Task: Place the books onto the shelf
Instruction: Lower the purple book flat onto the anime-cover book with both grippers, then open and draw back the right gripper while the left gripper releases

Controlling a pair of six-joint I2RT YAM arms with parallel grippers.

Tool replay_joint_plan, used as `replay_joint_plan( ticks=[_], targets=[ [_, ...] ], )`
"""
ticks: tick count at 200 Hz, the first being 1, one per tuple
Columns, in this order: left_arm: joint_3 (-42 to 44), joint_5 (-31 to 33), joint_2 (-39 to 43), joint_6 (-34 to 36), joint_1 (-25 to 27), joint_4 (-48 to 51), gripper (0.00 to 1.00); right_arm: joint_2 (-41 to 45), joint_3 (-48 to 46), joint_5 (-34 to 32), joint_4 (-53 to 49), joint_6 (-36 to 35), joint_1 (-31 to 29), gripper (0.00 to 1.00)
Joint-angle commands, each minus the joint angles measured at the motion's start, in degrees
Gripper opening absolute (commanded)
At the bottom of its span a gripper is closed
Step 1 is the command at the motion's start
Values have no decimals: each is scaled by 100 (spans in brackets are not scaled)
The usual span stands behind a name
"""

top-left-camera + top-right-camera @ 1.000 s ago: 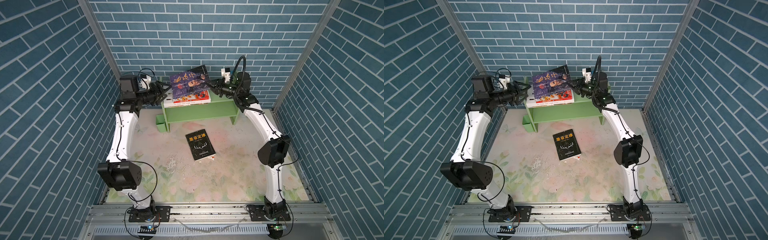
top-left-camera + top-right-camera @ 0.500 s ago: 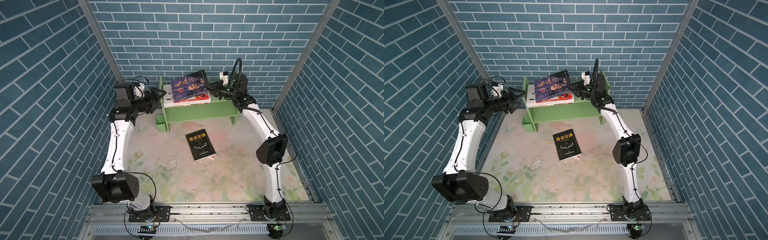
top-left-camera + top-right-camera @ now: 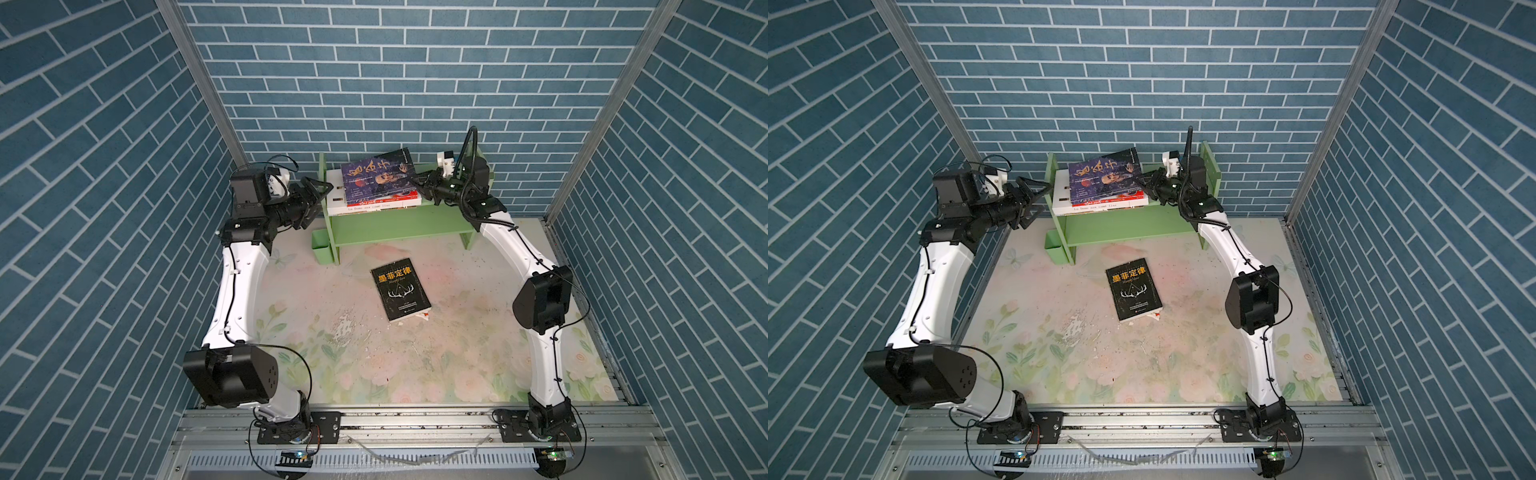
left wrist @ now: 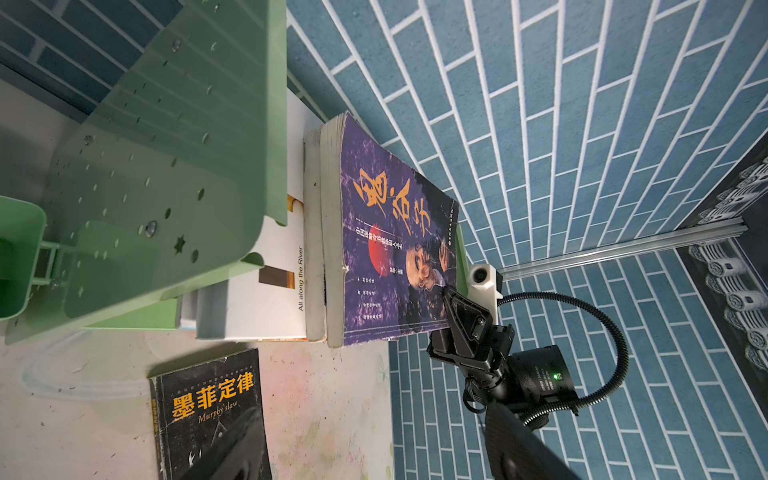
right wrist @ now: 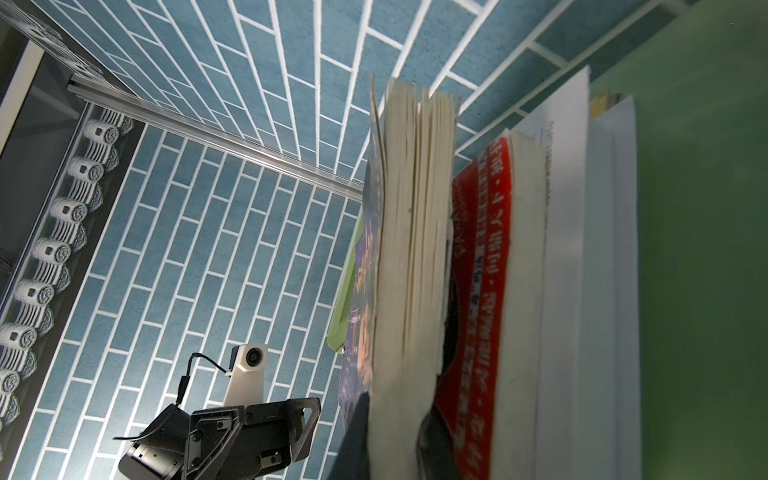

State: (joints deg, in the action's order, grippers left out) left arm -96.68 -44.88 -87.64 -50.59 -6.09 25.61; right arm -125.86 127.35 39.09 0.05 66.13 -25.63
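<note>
The light-green shelf [image 3: 399, 226] [image 3: 1125, 228] stands against the back wall. Several books lie stacked flat on its top tier. The topmost is a purple book [image 3: 376, 176] [image 3: 1102, 176] [image 4: 382, 232], and my right gripper [image 3: 417, 183] [image 3: 1140, 178] [image 5: 395, 415] is shut on its right edge. Below it lie a red book [image 5: 478, 291] and a white book [image 4: 266, 282]. My left gripper [image 3: 326, 191] [image 3: 1044, 191] [image 4: 374, 457] is open and empty just left of the shelf's side panel [image 4: 174, 166]. A black book [image 3: 401, 289] [image 3: 1133, 289] [image 4: 208, 411] with gold characters lies flat on the table.
A small green cup [image 3: 322, 247] hangs low on the shelf's left side. The floral table mat [image 3: 332, 353] is walled in by blue brick panels on three sides. The shelf's lower tier holds nothing that I can see.
The purple book has come down from a tilt to lie nearly flat on the stack. My left gripper has opened wider and drawn a little away from the book's left edge.
</note>
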Motion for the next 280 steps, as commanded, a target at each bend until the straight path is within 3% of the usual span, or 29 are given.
replay_joint_plan(
  ticks=[1,88,136,195,280],
  targets=[
    [104,-73,130,9,-33,-143,85,285,156,-235,260,-228,-24,3],
    [271,-108,177,-81,-33,-294,85,358,158,-195,-212,-469,-56,8],
    [412,-100,262,-103,-33,-327,85,546,262,-575,-825,-1033,-35,29],
    [562,-126,364,-148,-28,-404,85,71,1458,-638,-2126,-1486,-37,49],
    [660,-139,429,-184,-33,-434,86,203,1248,-767,-2440,-1829,-83,43]
  ],
)
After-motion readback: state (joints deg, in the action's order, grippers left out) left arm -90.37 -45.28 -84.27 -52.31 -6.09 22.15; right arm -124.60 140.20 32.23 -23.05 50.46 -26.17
